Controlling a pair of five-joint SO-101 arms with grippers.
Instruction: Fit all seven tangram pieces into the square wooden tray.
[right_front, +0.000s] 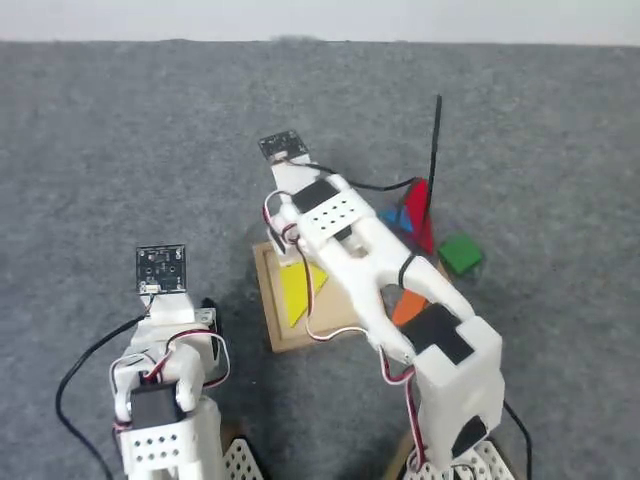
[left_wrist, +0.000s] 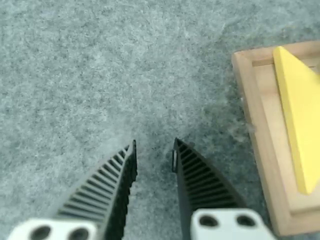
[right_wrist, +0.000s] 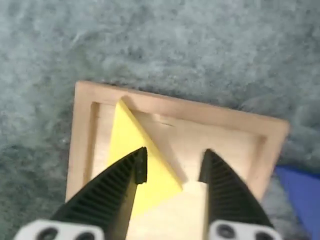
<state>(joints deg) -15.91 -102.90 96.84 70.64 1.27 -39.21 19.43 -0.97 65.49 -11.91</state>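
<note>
Now, with the yellow triangle (right_wrist: 127, 137) lying in the wooden tray (right_wrist: 200, 112), my right pincer (right_wrist: 172, 165) hovering empty above that tray, jaws apart, and my left pincer (left_wrist: 154, 155) likewise parted beside the tray, I reckon the next move is fetching the green piece (right_front: 460, 253) near the tray.

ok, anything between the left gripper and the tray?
No, just bare grey carpet between the left gripper and the tray, seen in the left wrist view.
</note>
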